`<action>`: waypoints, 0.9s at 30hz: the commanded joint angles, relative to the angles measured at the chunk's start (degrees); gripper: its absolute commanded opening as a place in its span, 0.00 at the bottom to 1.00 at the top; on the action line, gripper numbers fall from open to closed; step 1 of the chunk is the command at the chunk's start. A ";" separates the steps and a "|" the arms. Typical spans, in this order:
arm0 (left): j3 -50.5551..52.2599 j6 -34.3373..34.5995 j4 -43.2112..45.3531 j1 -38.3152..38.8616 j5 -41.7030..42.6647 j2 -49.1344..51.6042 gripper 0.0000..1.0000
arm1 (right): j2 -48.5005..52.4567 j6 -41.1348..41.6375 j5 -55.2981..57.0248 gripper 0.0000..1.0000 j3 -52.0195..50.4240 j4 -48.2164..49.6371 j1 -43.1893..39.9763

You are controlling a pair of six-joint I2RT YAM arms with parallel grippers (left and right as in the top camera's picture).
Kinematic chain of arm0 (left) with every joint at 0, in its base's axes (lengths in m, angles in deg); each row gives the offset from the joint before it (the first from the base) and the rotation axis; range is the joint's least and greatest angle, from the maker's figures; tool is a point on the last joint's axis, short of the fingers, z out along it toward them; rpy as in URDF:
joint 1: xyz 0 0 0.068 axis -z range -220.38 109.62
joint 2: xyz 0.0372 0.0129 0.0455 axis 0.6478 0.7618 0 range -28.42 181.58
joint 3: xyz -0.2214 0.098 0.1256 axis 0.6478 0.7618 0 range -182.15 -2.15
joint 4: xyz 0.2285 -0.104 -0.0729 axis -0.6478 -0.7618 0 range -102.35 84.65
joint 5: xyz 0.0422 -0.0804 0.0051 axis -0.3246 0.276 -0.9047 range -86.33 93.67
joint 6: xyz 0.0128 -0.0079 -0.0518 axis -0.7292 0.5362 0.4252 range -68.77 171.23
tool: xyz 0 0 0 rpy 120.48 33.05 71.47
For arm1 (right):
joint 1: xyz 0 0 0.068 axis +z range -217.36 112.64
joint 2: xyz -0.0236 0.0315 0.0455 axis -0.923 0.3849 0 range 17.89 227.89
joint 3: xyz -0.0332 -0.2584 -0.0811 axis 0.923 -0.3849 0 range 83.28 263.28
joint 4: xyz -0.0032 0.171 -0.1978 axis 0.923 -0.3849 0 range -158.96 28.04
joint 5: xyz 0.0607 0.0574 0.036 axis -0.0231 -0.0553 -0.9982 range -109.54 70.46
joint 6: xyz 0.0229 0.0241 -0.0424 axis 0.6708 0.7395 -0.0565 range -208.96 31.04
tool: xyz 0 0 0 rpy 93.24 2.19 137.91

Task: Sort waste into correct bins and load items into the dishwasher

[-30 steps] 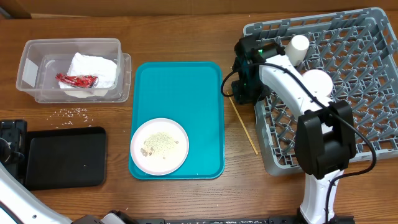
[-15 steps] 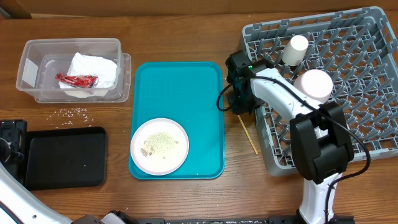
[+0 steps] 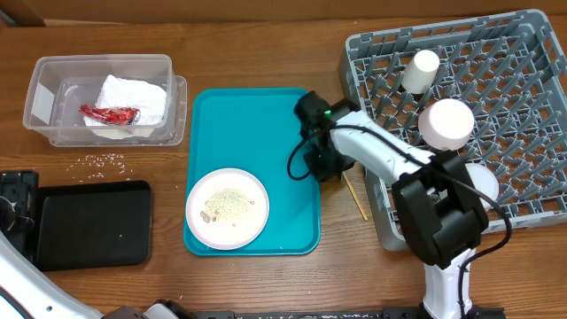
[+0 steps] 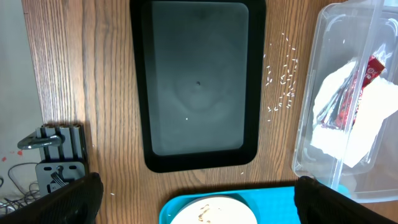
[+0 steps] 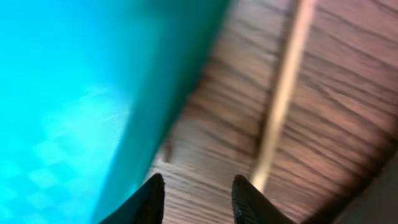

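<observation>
My right end effector (image 5: 200, 198) is low over the right edge of the teal tray (image 3: 257, 124), fingertips narrowly apart with only bare wood between them, gripping nothing. A thin wooden stick (image 5: 280, 93) lies on the surface just right of the teal tray and just ahead of my tips. It's not sorted yet, and I judge it my likely next pick.

My left end effector (image 4: 198, 183) is parked far left of the teal tray. It's spread wide and empty, looking down on the black tray (image 4: 199, 87).

Done so far:
- The napkin (image 3: 133, 97) and red wrapper (image 3: 111, 113) sit in the clear tub (image 3: 53, 71), up-left of the teal tray.
- A cream cup (image 3: 421, 71) and an upturned pale bowl (image 3: 446, 122) stand in the dish rack (image 3: 532, 133), right of the teal tray.
- Another pale dish (image 3: 483, 182) peeks out beside my arm in the rack; I can't tell which one.

Left to do:
- The white plate (image 3: 190, 208) is on the near-left part of the teal tray with food scraps (image 3: 229, 204) on it. It needs scraping, then racking.
- Loose rice grains (image 3: 104, 160) lie on the surface left of the teal tray, between the tub and the black tray.
- The black tray left of the teal tray looks empty, so no food waste has been binned there.

Roughly past halfway, I'd say.
</observation>
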 commanded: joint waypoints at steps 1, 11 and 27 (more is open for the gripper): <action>-0.28 1.20 -0.09 -0.22 -0.22 -0.81 1.00 | 0.17 0.63 4.48 0.39 0.94 0.50 0.00; -0.28 1.20 -0.09 -0.22 -0.22 -0.81 1.00 | 0.17 -2.97 2.78 0.39 0.90 2.97 -4.55; -0.28 1.20 -0.11 -0.22 -0.22 -0.81 1.00 | 0.17 -2.82 -2.01 0.34 -3.17 7.54 -5.09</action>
